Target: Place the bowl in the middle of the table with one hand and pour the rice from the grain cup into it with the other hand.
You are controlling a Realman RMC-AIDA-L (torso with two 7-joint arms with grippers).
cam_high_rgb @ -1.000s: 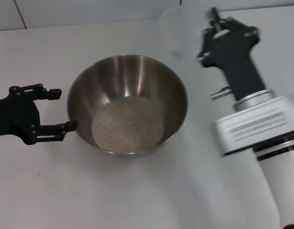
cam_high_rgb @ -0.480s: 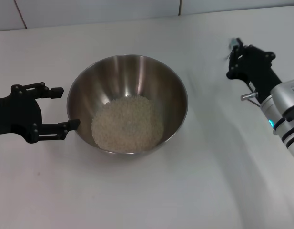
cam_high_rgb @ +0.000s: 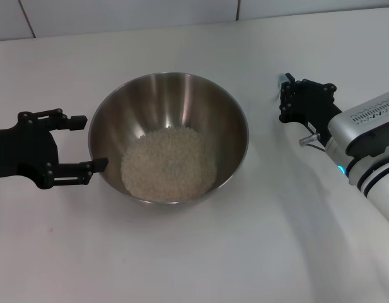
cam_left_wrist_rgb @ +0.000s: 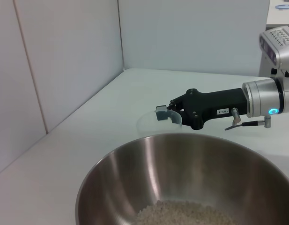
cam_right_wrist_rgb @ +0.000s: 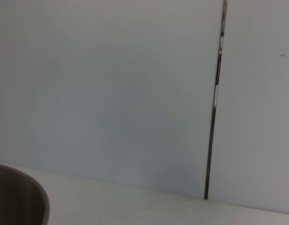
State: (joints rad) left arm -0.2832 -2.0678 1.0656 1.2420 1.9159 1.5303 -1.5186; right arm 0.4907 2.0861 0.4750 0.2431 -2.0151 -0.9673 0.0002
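One bowl (cam_high_rgb: 168, 137) stands near the middle of the white table (cam_high_rgb: 181, 265), and it is the only bowl in view. Inside it lies one heap of rice (cam_high_rgb: 168, 163), which covers the bottom and sits a little toward the near side. There are two grippers. The left gripper (cam_high_rgb: 82, 144) is just beside the left rim of the bowl, with its two thin fingers (cam_high_rgb: 71, 118) spread wide apart and holding nothing; the nearer finger tip comes almost to the bowl wall, but I cannot tell if it touches. The right gripper (cam_high_rgb: 287, 98) is on the right side of the bowl, apart from it and low over the table. In the left wrist view this right gripper (cam_left_wrist_rgb: 168, 110) is seen beyond the far rim of the bowl (cam_left_wrist_rgb: 181, 178), and its fingers are closed on one grain cup (cam_left_wrist_rgb: 158, 123), a clear cup which is very faint against the table. The cup looks upright, with the rim up, and I cannot tell if any grains are in it. The right wrist view shows only a small part of the bowl rim (cam_right_wrist_rgb: 22, 199) and the white wall panels (cam_right_wrist_rgb: 111, 93).
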